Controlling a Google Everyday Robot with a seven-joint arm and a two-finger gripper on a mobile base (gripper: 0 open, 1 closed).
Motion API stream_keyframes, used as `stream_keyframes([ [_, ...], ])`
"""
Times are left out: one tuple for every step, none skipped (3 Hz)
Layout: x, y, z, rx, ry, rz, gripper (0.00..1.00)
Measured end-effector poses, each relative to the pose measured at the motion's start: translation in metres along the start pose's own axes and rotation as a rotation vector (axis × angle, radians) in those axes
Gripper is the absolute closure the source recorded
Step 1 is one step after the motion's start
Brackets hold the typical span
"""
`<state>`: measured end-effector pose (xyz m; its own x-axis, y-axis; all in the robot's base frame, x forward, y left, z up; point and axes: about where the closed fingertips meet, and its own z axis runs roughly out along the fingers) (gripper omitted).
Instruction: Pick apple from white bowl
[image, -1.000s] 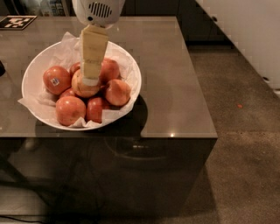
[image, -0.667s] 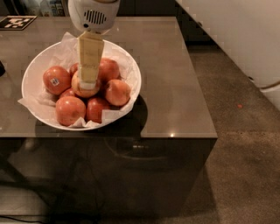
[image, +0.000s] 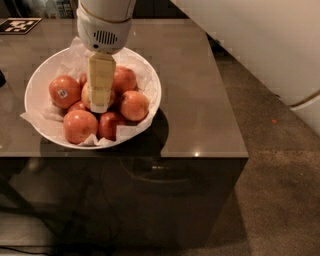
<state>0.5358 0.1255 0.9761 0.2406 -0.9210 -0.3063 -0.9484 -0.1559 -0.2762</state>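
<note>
Claw (image: 100, 105) above the white bowl (image: 31, 100) hides most of the apple (image: 84, 96)

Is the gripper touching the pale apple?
Cannot tell. Camera view: the gripper, above the white bowl, overlaps the apple, hiding any contact or gap.

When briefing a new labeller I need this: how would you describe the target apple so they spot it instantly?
On the dark table sits a white bowl full of fruit. The pincer hangs over its middle, and the apple is the one directly behind it, mostly hidden. It looks paler and yellower than the red apples around it.
</note>
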Motion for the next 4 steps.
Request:
stream_keyframes([
  [0.004,-0.002,0.010,-0.004,0.023,-0.011,0.00],
  [0.009,-0.006,0.029,-0.023,0.055,-0.042,0.00],
  [0.013,-0.007,0.033,-0.028,0.056,-0.040,0.00],
  [0.019,-0.006,0.038,-0.036,0.050,-0.023,0.00],
])
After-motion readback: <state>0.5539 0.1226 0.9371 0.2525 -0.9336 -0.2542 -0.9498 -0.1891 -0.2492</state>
